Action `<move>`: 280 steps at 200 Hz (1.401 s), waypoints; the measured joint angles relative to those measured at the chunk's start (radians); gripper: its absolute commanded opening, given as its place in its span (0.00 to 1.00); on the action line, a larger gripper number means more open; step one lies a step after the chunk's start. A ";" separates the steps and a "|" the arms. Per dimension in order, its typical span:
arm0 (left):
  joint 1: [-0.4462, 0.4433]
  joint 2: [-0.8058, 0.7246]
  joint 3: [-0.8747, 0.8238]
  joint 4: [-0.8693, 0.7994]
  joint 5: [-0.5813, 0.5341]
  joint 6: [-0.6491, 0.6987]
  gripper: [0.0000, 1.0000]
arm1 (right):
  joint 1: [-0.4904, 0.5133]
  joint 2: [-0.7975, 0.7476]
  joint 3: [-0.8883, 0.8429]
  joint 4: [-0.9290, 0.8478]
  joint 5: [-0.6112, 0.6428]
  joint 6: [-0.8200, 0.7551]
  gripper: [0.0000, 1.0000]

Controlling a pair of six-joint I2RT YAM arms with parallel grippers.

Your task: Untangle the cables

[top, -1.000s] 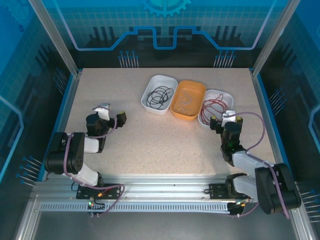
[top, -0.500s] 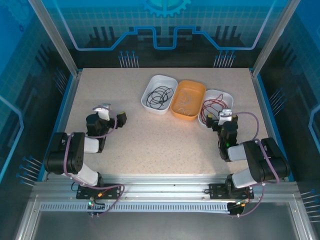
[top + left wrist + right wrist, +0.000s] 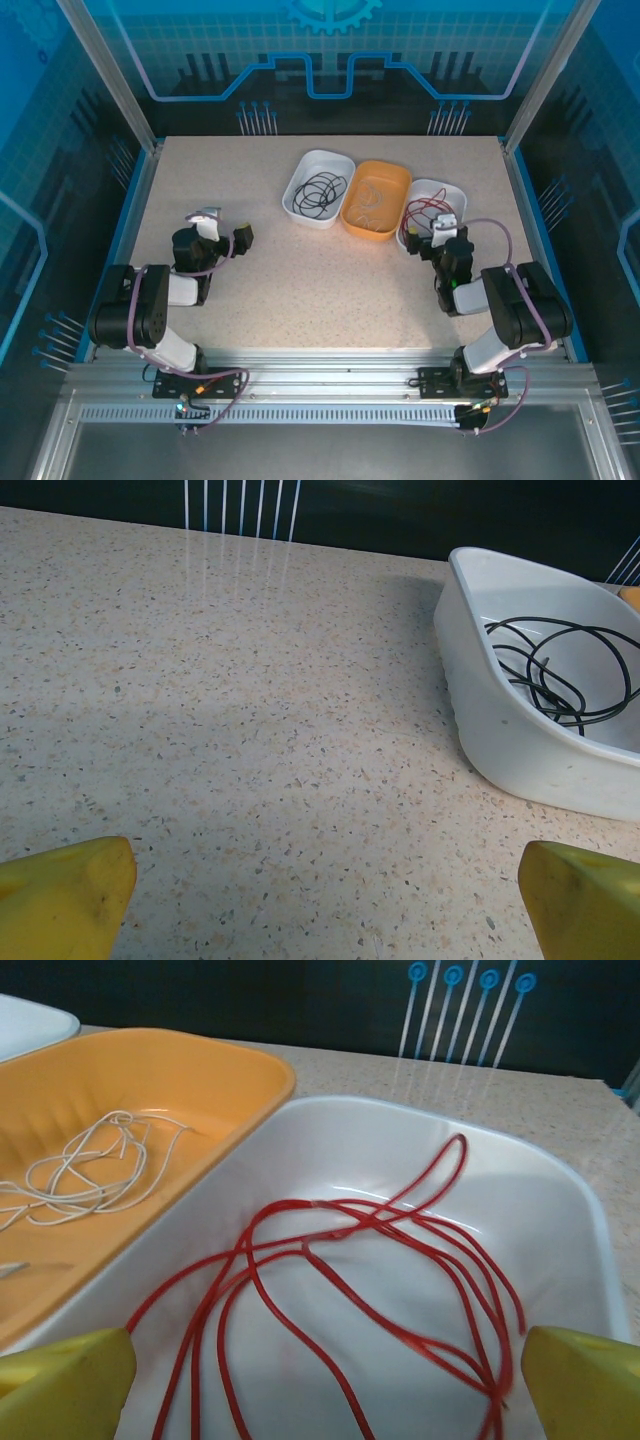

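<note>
Your right end effector is wide open and empty, at the six o'clock rim of the white tray holding the red cable. It all looks sorted, so back out high and don't snag that loop.

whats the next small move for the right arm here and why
Probably draw the right end effector back from the near white tray without closing it. It is open and empty. The red cable lies alone in that tray, the white cable in the orange tray, the black cable in the far white tray. Nothing looks left to separate.
</note>
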 measured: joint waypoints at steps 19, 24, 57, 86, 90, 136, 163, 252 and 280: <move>0.000 0.000 0.000 0.000 0.000 0.000 0.99 | -0.034 -0.002 0.072 -0.067 -0.077 -0.002 1.00; 0.000 0.000 0.000 0.000 0.000 0.000 0.99 | -0.045 -0.005 0.080 -0.077 -0.095 -0.002 1.00; 0.000 0.000 0.000 0.000 0.000 0.000 0.99 | -0.067 -0.009 0.083 -0.134 -0.164 -0.002 1.00; 0.000 0.000 0.000 0.000 0.000 0.000 0.99 | -0.064 -0.009 0.081 -0.143 -0.136 0.003 1.00; 0.000 0.000 0.000 0.000 0.000 0.000 0.99 | -0.063 -0.009 0.079 -0.140 -0.126 0.006 1.00; 0.000 0.000 0.000 0.000 0.000 0.000 0.99 | -0.044 -0.009 0.064 -0.132 -0.005 0.021 1.00; 0.000 0.000 0.000 0.000 0.000 0.000 0.99 | -0.044 -0.009 0.064 -0.132 0.018 0.022 1.00; 0.000 0.000 0.000 0.000 0.000 0.000 0.99 | -0.044 -0.009 0.064 -0.132 0.026 0.024 1.00; 0.000 0.000 0.000 0.000 0.000 0.000 0.99 | -0.044 -0.009 0.064 -0.132 0.026 0.024 1.00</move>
